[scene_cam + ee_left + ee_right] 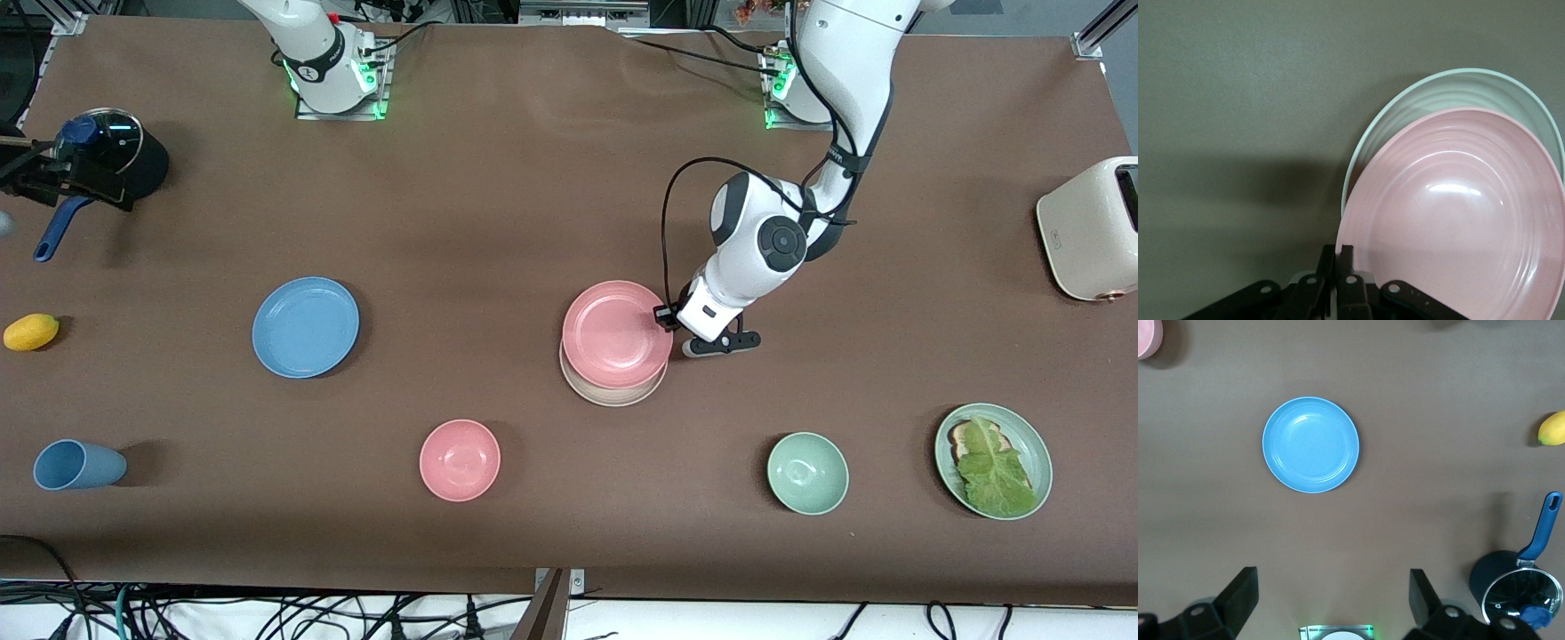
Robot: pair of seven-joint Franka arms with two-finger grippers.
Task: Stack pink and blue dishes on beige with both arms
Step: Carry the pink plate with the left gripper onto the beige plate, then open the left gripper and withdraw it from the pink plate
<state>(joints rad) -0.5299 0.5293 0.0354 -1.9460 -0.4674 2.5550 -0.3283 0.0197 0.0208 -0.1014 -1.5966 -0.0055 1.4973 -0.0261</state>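
The pink plate [616, 333] sits over the beige plate [613, 396], shifted slightly toward the robots' bases, so the beige rim shows as a crescent. My left gripper [665, 318] is low at the pink plate's rim on the left arm's side. The left wrist view shows its fingers [1345, 257] pressed together on the edge of the pink plate [1458, 220], with the beige plate [1458, 87] beneath. The blue plate [305, 326] lies flat toward the right arm's end. My right gripper [1331, 600] hangs open high above the table, with the blue plate [1310, 445] below it.
A pink bowl [460, 460], a green bowl [807, 473] and a green plate with lettuce [993, 460] stand near the front edge. At the right arm's end are a blue cup [76, 465], a yellow fruit [31, 332] and a lidded pot [111, 160]. A toaster [1093, 227] stands at the left arm's end.
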